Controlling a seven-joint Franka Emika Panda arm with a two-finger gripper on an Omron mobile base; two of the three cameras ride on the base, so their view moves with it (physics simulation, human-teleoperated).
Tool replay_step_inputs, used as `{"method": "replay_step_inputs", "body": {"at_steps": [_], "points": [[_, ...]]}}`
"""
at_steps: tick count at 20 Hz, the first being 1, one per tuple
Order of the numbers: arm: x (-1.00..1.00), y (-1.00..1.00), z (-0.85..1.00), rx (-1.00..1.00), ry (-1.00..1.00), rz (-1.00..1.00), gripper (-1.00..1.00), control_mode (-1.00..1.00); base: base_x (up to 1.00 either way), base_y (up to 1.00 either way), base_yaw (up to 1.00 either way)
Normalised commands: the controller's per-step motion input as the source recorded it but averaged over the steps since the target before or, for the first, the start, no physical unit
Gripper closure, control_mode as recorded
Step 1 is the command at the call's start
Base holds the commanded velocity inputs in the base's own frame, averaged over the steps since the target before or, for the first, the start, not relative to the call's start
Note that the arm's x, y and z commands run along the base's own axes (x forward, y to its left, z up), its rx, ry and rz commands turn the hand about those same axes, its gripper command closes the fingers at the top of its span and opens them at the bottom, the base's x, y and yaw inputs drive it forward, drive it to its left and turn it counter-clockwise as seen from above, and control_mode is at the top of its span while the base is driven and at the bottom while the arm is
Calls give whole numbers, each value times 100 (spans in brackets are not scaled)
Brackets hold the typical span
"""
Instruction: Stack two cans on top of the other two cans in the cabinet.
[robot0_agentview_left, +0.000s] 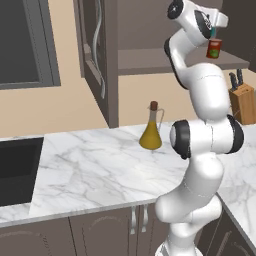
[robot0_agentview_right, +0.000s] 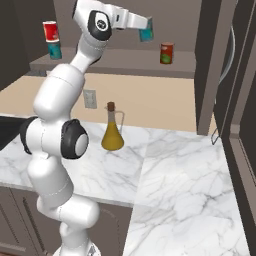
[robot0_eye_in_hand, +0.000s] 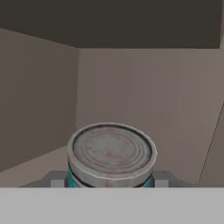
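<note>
My gripper (robot0_agentview_right: 146, 30) is shut on a teal-blue can (robot0_agentview_right: 146, 34), held in the air inside the open cabinet (robot0_agentview_right: 125, 62). The hand view shows the can's silver lid (robot0_eye_in_hand: 111, 151) between the two fingertips (robot0_eye_in_hand: 56, 181). A red can with a green-and-white label (robot0_agentview_right: 166, 53) stands on the shelf below the held can and apart from it. From the left base view the teal can (robot0_agentview_left: 213, 33) hangs right over this red can (robot0_agentview_left: 214, 48). At the shelf's left end a red can with a white band (robot0_agentview_right: 50, 31) stands on top of a teal can (robot0_agentview_right: 54, 50).
The cabinet door (robot0_agentview_left: 97, 55) with its wavy silver handle stands open on the left. An oil bottle (robot0_agentview_left: 151, 131) stands on the marble counter (robot0_agentview_left: 95, 170) under the cabinet. A knife block (robot0_agentview_left: 242, 100) stands at the right, a dark sink (robot0_agentview_left: 15, 170) at the left.
</note>
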Motion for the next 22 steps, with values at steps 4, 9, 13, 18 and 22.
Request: {"method": "replay_step_inputs", "body": {"at_steps": [4, 9, 13, 18, 22], "points": [[-9, -54, 9, 0, 0, -11, 100, -100, 0, 0, 0], [-14, -24, -8, 0, 0, -5, 100, -100, 0, 0, 0], [0, -13, -10, 1, 0, 0, 100, -100, 0, 0, 0], [10, -24, -7, 2, 0, 0, 100, -100, 0, 0, 0], [15, -13, 0, 12, 0, 0, 100, -100, 0, 0, 0]]}}
